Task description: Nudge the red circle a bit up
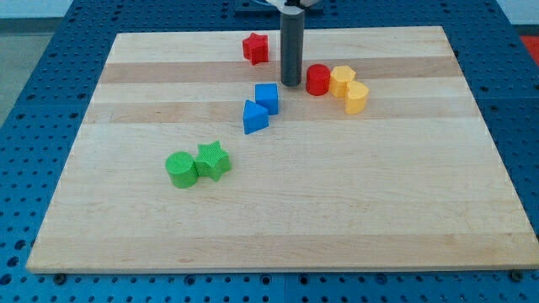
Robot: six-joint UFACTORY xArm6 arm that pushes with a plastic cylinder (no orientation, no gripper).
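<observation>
Camera view — wooden board (pixel 278 210), blue pegboard (pixel 50 76)

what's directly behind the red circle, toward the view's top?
Behind the red circle there is only bare board. The yellow blocks touch its right side. My tip is at its left. The circle hides a small strip of board.
</observation>
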